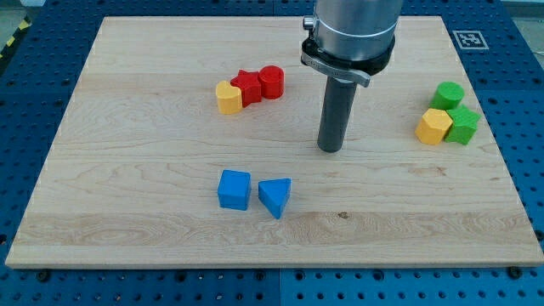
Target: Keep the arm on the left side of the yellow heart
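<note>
Camera view, looking down at a pale wooden board (153, 204) on a blue pegboard table (527, 153). Arm (353, 30) entering from the view's top, right of centre, held upright: wide grey cylinder, metal collar, then a straight dark rod pointing down. No gripper fitted, so nothing to open or close; my tip (330, 150) resting on bare wood near the board's middle, touching no block. Yellow heart (228, 99) in the upper left-centre, heart outline only faintly readable at this angle. Tip well apart from it, toward the view's right and slightly lower. Pressed against the heart's right: a red block (247, 87) of unclear shape, then a red cylinder (271, 82). Below, near the view's bottom: blue cube (234, 189) just beside a blue triangle (274, 197). Far right: green cylinder (449, 95), green block (464, 125) and yellow hexagon-like block (433, 127), clustered together.
</note>
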Motion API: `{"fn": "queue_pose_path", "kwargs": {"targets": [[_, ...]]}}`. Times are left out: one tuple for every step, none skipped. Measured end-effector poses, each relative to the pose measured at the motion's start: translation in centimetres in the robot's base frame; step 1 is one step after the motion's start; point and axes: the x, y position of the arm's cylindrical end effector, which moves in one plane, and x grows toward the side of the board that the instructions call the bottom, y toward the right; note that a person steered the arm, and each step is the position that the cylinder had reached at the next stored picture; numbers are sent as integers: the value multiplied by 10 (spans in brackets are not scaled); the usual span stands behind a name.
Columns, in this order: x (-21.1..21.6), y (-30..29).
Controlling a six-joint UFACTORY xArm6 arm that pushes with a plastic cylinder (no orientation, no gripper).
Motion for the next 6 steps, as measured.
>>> {"fn": "queue_pose_path", "kwargs": {"targets": [[0,-6],[0,-23],[0,-51],[-3,-79],[-7,-114],[-29,-152]]}}
